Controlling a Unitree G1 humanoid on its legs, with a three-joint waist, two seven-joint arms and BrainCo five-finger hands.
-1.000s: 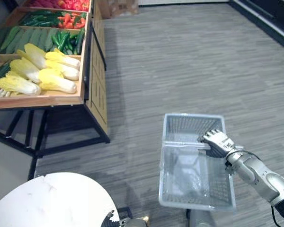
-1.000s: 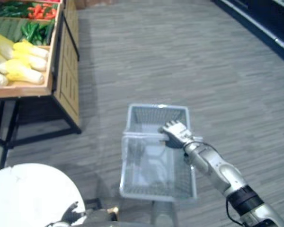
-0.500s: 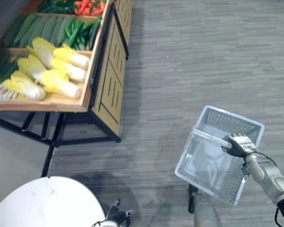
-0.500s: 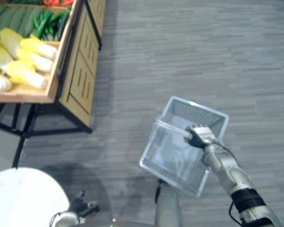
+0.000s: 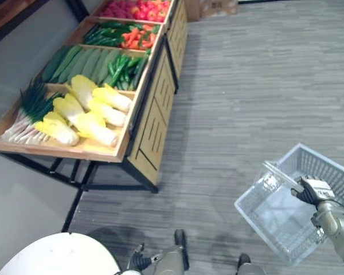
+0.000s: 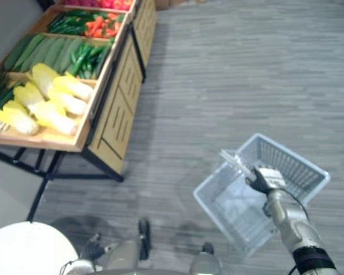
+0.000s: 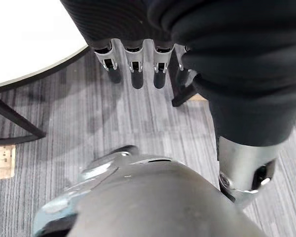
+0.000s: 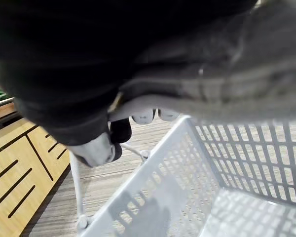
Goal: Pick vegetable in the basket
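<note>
Right hand [image 5: 313,188]: fingers curled round the handle [image 5: 281,176] of the white mesh basket [image 5: 272,215], thumb closed on the other side of the bar. Firm wrap, visible in the right wrist view, where the fingertips [image 8: 144,117] hook over the bar.

Basket hangs from that hand above the grey floor [image 5: 246,86], tilted, one corner lower than the rest. It sits at the robot's lower right.

Left hand [image 7: 133,59]: fingers loose and hanging down, nothing in them. It's low at the robot's left side, next to the round white table [image 5: 51,263].

Vegetables are all on the wooden stand [image 5: 155,123] at the robot's upper left, well apart from the basket:
- yellow-white cabbages [image 5: 92,112] in the nearest compartment
- scallions [image 5: 26,112] just beside the cabbages, on the outer side of the same compartment, green tops pointing away from the robot
- cucumbers [image 5: 74,60] in the next compartment back
- green peppers [image 5: 123,67] beside the cucumbers, on the side nearer the basket
- red and orange peppers [image 5: 139,39] one compartment further back, with more dark green ones beside them
- another compartment of red produce at the far end, too small to tell what it is

Neither hand is touching a vegetable or the stand.
</note>
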